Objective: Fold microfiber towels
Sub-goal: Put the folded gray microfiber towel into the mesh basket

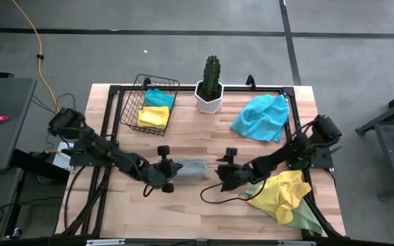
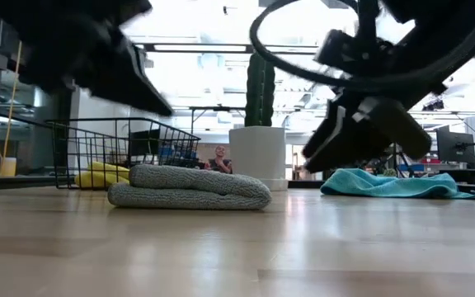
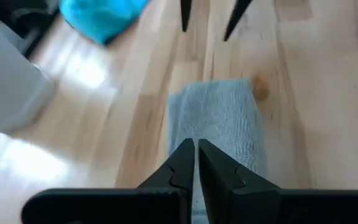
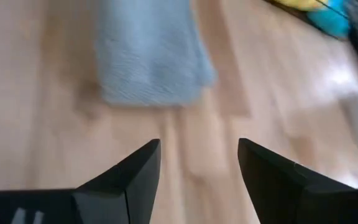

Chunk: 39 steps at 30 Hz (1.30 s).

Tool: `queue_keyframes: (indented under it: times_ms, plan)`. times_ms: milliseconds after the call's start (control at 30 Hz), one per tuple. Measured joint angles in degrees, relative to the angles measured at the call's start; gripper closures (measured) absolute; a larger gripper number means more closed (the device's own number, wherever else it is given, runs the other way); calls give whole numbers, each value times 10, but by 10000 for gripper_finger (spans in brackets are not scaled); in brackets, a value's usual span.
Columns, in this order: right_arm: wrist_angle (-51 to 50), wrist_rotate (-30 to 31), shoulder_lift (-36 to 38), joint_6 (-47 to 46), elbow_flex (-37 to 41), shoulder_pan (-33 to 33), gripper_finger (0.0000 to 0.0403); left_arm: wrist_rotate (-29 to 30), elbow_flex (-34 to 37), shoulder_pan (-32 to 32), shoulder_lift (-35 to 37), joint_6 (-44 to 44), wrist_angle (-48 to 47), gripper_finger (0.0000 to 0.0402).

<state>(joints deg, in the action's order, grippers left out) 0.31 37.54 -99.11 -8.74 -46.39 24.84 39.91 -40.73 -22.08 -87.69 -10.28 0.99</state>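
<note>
A grey towel [image 1: 192,169], folded into a thick oblong, lies flat on the table's middle; it also shows in the low view [image 2: 190,188]. My left gripper [image 1: 178,170] is shut and hovers just above the towel's left end [image 3: 196,149], touching nothing. My right gripper [image 1: 219,176] is open and empty above the bare wood to the right of the towel [image 4: 197,158]. A turquoise towel [image 1: 261,117] lies crumpled at the far right. A yellow towel [image 1: 283,193] lies crumpled on a pale green one [image 1: 309,220] at the near right.
A wire basket [image 1: 137,102] at the far left holds a folded yellow towel [image 1: 153,117] and a folded turquoise one [image 1: 159,98]. A cactus in a white pot [image 1: 211,87] stands at the far middle. Bare wood lies along the near edge.
</note>
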Motion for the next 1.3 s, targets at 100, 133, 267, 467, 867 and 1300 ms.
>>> queue_keyframes:
  times_ms: [100,133,267,467,867,1300]
  plan:
    - [-60,49,39,-49,16,12,195,21,-2,-22,23,0,8,374]
    - [-63,63,53,-66,28,18,195,26,-1,-30,31,0,4,370]
    - [-45,115,132,-142,115,45,195,35,-1,-50,38,0,30,345]
    - [102,168,243,-198,254,71,195,0,0,-51,-10,19,146,279]
    - [269,134,276,-96,295,63,195,-35,-146,-35,-120,23,-17,143]
    - [267,115,265,-107,292,51,195,-35,-169,-4,-200,-30,-124,135]
